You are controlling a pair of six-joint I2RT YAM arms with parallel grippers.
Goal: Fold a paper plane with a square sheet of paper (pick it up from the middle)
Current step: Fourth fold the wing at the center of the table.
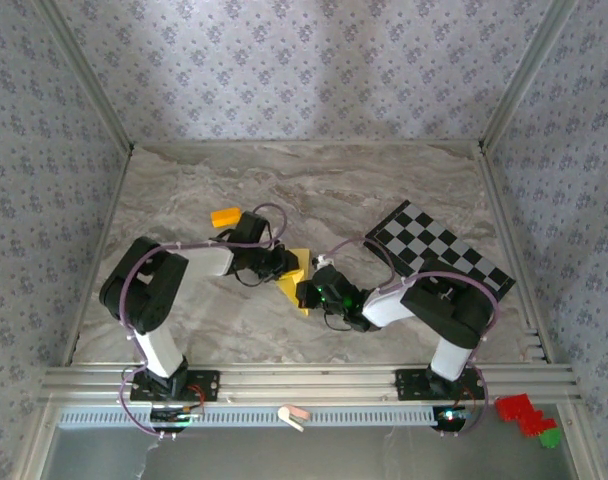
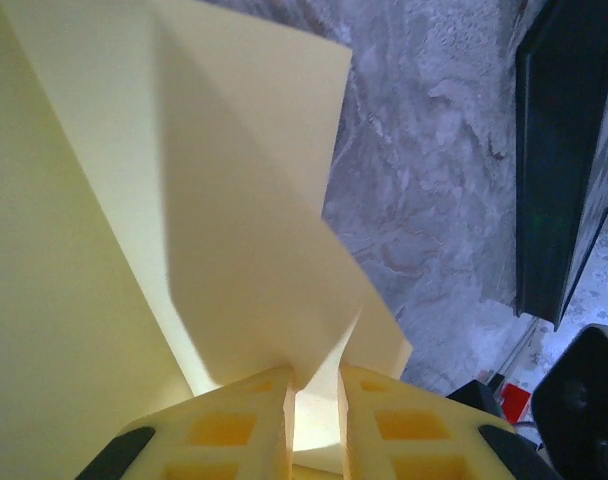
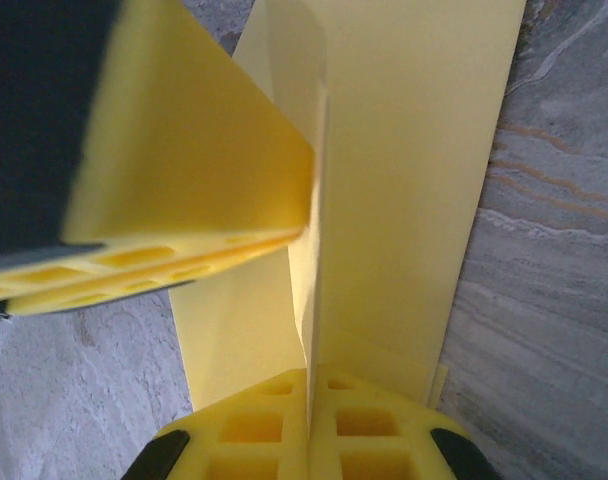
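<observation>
Two grippers, seen from above, meet at the partly folded square sheet of paper [image 1: 298,268], left of the checkered board [image 1: 439,255]. The left gripper [image 1: 286,268] is farther from the board, the right gripper [image 1: 310,293] nearer.
Left wrist: jaws narrow around a fold [image 2: 234,230]; grip uncertain.
Right wrist: jaws clamped on a creased edge [image 3: 404,180].
Probably light and limp; hold it at the creases.

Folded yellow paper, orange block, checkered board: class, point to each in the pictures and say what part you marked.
folded yellow paper [image 2: 234,200], left wrist view, on the broad folded flap.
orange block [image 1: 226,216], top external view, on its upper face.
checkered board [image 1: 436,248], top external view, near its middle.
</observation>
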